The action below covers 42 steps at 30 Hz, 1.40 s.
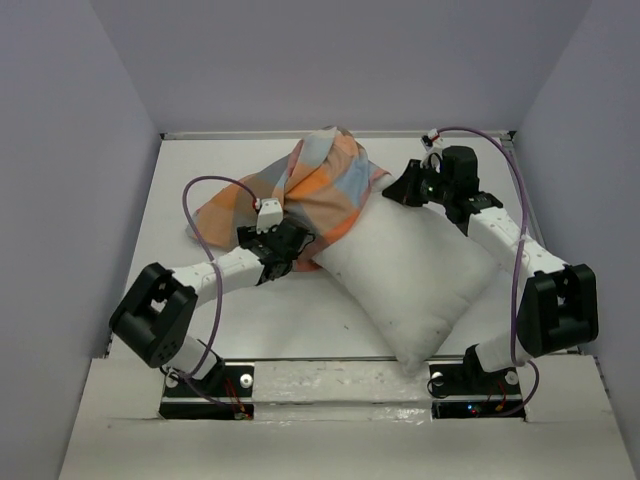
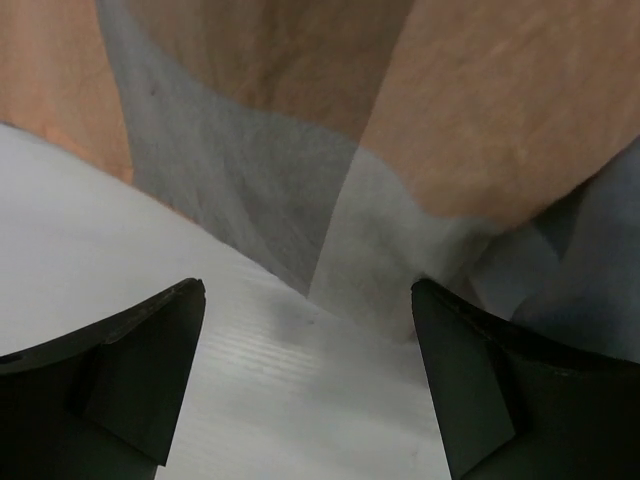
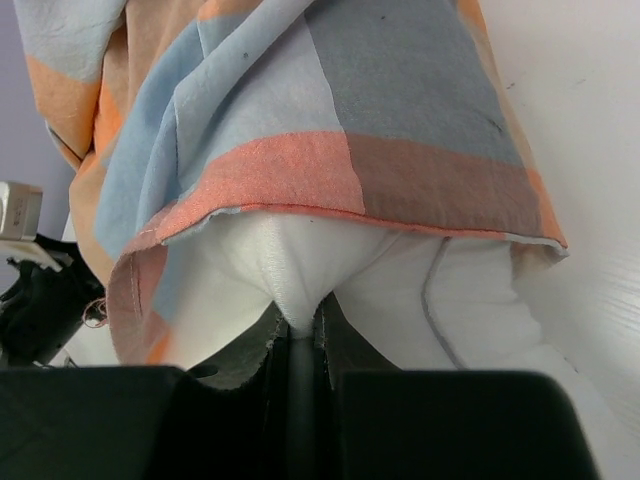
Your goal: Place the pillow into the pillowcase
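The white pillow (image 1: 420, 275) lies diagonally across the table, its far end tucked under the checked orange, blue and grey pillowcase (image 1: 315, 185). My right gripper (image 1: 405, 188) is shut on a pinch of the pillow's white fabric (image 3: 300, 270) just below the pillowcase's orange hem (image 3: 340, 185). My left gripper (image 1: 290, 248) is open beside the pillowcase's near edge. In the left wrist view its dark fingers (image 2: 130, 370) stand wide apart over the table, with pillowcase cloth (image 2: 300, 150) just ahead and nothing between them.
The white table (image 1: 250, 320) is bounded by purple walls at left, right and back. A raised white ledge (image 1: 330, 375) runs along the near edge by the arm bases. Purple cables loop above both arms.
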Available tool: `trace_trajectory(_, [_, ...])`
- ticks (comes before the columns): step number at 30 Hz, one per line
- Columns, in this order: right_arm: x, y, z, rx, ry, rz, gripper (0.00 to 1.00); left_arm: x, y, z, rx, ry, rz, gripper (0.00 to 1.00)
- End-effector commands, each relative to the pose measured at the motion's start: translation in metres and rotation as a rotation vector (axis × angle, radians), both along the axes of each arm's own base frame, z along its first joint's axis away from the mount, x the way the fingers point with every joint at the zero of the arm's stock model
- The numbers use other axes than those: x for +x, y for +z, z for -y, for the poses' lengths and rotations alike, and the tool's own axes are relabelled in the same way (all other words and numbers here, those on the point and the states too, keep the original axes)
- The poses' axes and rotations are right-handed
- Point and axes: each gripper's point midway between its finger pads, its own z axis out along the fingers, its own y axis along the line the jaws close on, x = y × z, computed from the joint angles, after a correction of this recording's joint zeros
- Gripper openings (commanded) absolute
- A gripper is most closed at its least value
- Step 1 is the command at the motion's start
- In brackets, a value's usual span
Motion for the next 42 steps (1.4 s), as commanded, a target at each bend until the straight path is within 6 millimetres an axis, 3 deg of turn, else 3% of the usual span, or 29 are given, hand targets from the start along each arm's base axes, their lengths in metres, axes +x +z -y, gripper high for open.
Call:
trace_trajectory(1, [-0.001, 0.045, -0.008, 0.053, 0.057, 0.160, 0.00, 0.038, 0.026, 0.002, 0.041, 0.069, 0.128, 0.92])
trace_trajectory(2, [-0.002, 0.045, -0.009, 0.056, 0.062, 0.158, 0.00, 0.041, 0.026, 0.003, 0.034, 0.074, 0.141, 0.88])
trace_trajectory(4, [-0.004, 0.047, -0.011, 0.068, 0.076, 0.162, 0.00, 0.046, 0.023, 0.001, 0.053, 0.076, 0.148, 0.72])
trace_trajectory(5, [-0.005, 0.047, -0.011, 0.070, 0.080, 0.163, 0.00, 0.050, 0.024, 0.001, 0.046, 0.082, 0.162, 0.53])
trace_trajectory(9, [-0.005, 0.046, -0.011, 0.066, 0.079, 0.165, 0.00, 0.054, 0.034, -0.017, 0.043, 0.135, 0.190, 0.00])
trace_trajectory(17, [-0.012, 0.048, -0.014, 0.089, 0.106, 0.162, 0.00, 0.050, 0.103, -0.049, -0.053, 0.163, 0.344, 0.00])
trace_trajectory(20, [-0.017, 0.048, -0.014, 0.090, 0.111, 0.163, 0.00, 0.046, 0.151, -0.056, -0.106, 0.150, 0.432, 0.00])
trace_trajectory(23, [-0.027, 0.047, -0.016, 0.100, 0.142, 0.151, 0.00, 0.049, 0.220, -0.075, -0.162, 0.174, 0.571, 0.00])
trace_trajectory(24, [-0.031, 0.045, -0.017, 0.102, 0.160, 0.139, 0.00, 0.058, 0.254, -0.089, -0.165, 0.195, 0.629, 0.00])
trace_trajectory(25, [-0.035, 0.043, -0.018, 0.106, 0.174, 0.129, 0.00, 0.065, 0.269, -0.097, -0.150, 0.208, 0.647, 0.00])
trace_trajectory(26, [-0.043, 0.039, -0.025, 0.099, 0.213, 0.127, 0.00, 0.085, 0.265, -0.101, -0.106, 0.223, 0.617, 0.00])
trace_trajectory(27, [-0.049, 0.034, -0.028, 0.086, 0.226, 0.104, 0.00, 0.097, 0.277, -0.111, -0.047, 0.241, 0.617, 0.00])
trace_trajectory(28, [-0.056, 0.029, -0.031, 0.075, 0.238, 0.084, 0.00, 0.112, 0.321, -0.130, -0.038, 0.293, 0.695, 0.00])
trace_trajectory(29, [-0.064, 0.022, -0.036, 0.060, 0.259, 0.065, 0.00, 0.147, 0.300, -0.132, 0.025, 0.309, 0.626, 0.00])
trace_trajectory(30, [-0.071, 0.021, -0.042, 0.049, 0.284, 0.064, 0.00, 0.164, 0.311, -0.140, 0.056, 0.335, 0.633, 0.00])
trace_trajectory(31, [-0.084, 0.017, -0.054, 0.021, 0.328, 0.071, 0.00, 0.174, 0.362, -0.156, 0.101, 0.384, 0.687, 0.00])
trace_trajectory(32, [-0.094, 0.012, -0.060, 0.016, 0.352, 0.045, 0.00, 0.189, 0.381, -0.157, 0.107, 0.413, 0.724, 0.01])
trace_trajectory(33, [-0.099, 0.010, -0.061, -0.005, 0.355, 0.041, 0.00, 0.228, 0.336, -0.159, 0.181, 0.422, 0.576, 0.27])
trace_trajectory(34, [-0.107, 0.010, -0.065, -0.002, 0.376, 0.039, 0.00, 0.245, 0.336, -0.158, 0.190, 0.422, 0.556, 0.51])
trace_trajectory(35, [-0.116, 0.010, -0.068, 0.009, 0.406, 0.035, 0.00, 0.245, 0.382, -0.154, 0.146, 0.404, 0.654, 0.90])
trace_trajectory(36, [-0.118, 0.009, -0.068, 0.012, 0.406, 0.032, 0.00, 0.241, 0.394, -0.152, 0.087, 0.403, 0.715, 0.99])
trace_trajectory(39, [-0.111, 0.006, -0.063, -0.012, 0.352, 0.035, 0.00, 0.253, 0.391, -0.125, -0.041, 0.290, 0.709, 0.99])
trace_trajectory(40, [-0.107, 0.005, -0.063, -0.016, 0.345, 0.031, 0.00, 0.261, 0.380, -0.108, -0.066, 0.237, 0.675, 0.99])
trace_trajectory(41, [-0.104, 0.007, -0.063, -0.019, 0.336, 0.035, 0.00, 0.252, 0.385, -0.099, -0.087, 0.193, 0.638, 0.99])
trace_trajectory(42, [-0.097, 0.008, -0.064, -0.024, 0.318, 0.037, 0.00, 0.254, 0.374, -0.085, -0.124, 0.158, 0.595, 0.99])
